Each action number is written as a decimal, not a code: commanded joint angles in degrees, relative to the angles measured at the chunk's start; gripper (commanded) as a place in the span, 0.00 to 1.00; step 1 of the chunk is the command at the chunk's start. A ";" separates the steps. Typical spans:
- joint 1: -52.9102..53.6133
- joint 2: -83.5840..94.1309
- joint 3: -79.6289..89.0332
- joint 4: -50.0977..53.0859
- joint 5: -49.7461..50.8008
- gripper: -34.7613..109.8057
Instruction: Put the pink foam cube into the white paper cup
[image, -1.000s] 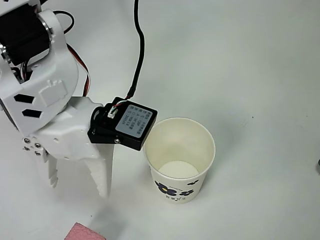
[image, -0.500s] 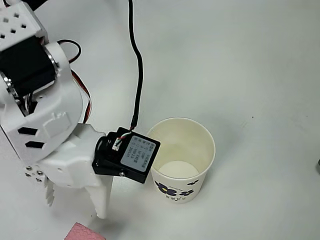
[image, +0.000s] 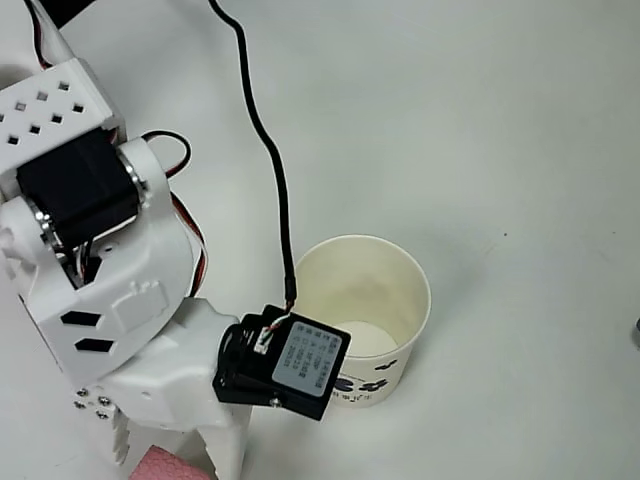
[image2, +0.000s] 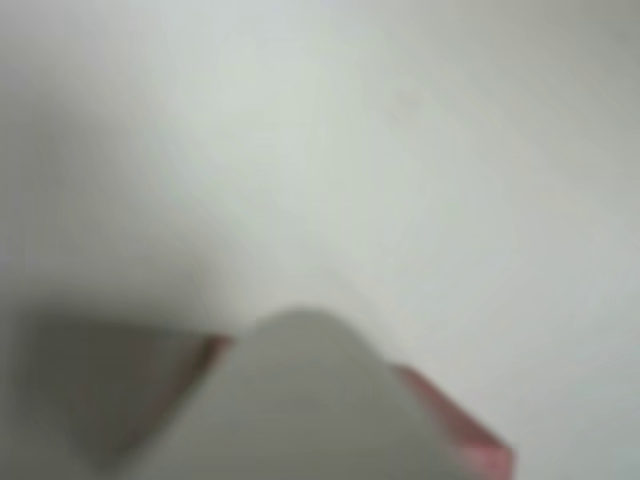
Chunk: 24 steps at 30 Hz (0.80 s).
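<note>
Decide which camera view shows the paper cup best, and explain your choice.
The overhead view: the cup stands upright, with its open mouth, cream inside and part of its flower print sharp, though the wrist camera module covers its lower-left rim. The wrist view is blurred and gives nothing recognisable as the cup.

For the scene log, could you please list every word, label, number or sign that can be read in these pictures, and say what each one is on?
Grey label on the black camera module at the arm's wrist, overhead view: several lines of small print, too small to read.
White paper cup: dark flower prints low on its side, with a line of tiny marks beneath, not legible.
Wrist view: blurred, no text.
Nothing can be quoted as it reads.
</note>
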<state>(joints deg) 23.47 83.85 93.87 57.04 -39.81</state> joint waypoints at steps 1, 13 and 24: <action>1.14 0.53 -5.36 -0.44 -0.44 0.53; 1.85 -3.69 -6.24 -0.44 -0.70 0.53; 2.46 -5.89 -7.21 -0.18 -1.93 0.43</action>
<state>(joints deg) 24.35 75.32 91.41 57.04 -40.78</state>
